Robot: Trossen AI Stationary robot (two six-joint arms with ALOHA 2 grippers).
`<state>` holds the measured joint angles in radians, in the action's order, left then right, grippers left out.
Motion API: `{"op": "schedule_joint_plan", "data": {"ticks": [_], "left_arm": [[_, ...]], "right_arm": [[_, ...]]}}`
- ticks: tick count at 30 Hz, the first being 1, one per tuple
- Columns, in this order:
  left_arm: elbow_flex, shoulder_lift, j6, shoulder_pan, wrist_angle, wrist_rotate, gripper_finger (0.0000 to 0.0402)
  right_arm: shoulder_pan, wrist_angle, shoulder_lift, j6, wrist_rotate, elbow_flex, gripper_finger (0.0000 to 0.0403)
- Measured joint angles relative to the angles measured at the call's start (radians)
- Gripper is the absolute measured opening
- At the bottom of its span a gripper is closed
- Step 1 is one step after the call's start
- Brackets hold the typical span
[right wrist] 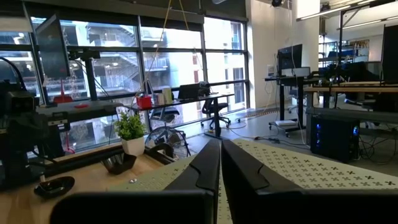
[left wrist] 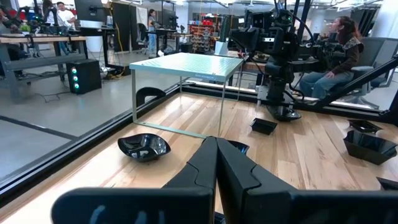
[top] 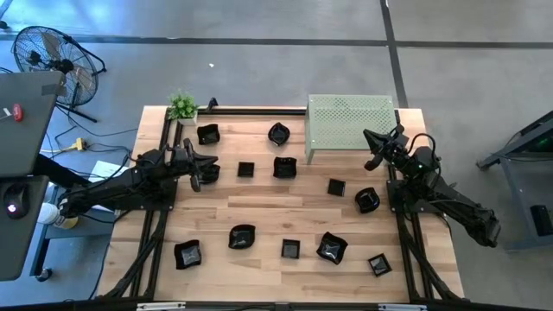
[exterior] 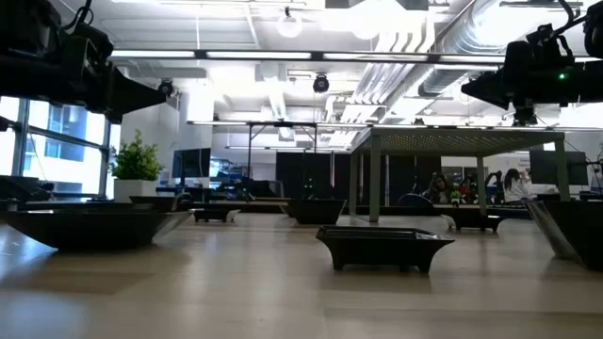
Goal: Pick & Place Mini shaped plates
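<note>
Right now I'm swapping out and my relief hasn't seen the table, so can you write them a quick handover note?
Left gripper: shut, empty, held above the table's left side near a plate.
Right gripper: shut, empty, raised beside the pale green stand.
Mini shaped plates: about a dozen, all loose on the wooden table, a group near the stand, a row along the near edge. One wavy plate lies just ahead of the left gripper.
Done: nothing visibly picked or placed.
Left: every plate.

I see the pale wood table (top: pixel 285 220) carrying scattered mini shaped plates (top: pixel 242 236), a green perforated stand (top: pixel 350 125) and a small potted plant (top: pixel 182 106).
</note>
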<state>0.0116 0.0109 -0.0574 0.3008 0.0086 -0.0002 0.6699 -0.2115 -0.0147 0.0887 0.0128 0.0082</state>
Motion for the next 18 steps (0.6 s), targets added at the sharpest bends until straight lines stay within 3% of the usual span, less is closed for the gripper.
{"op": "schedule_joint_plan", "data": {"ticks": [10,18], "left_arm": [[0.0,0.0,-0.004,0.0,0.04,-0.009,0.0],[0.023,0.0,-0.046,0.0,0.128,-0.054,0.0]], "right_arm": [[0.0,-0.003,0.0,0.016,-0.001,0.0,0.0012],[-0.001,-0.229,0.0,0.321,0.007,0.0,0.0012]]}}
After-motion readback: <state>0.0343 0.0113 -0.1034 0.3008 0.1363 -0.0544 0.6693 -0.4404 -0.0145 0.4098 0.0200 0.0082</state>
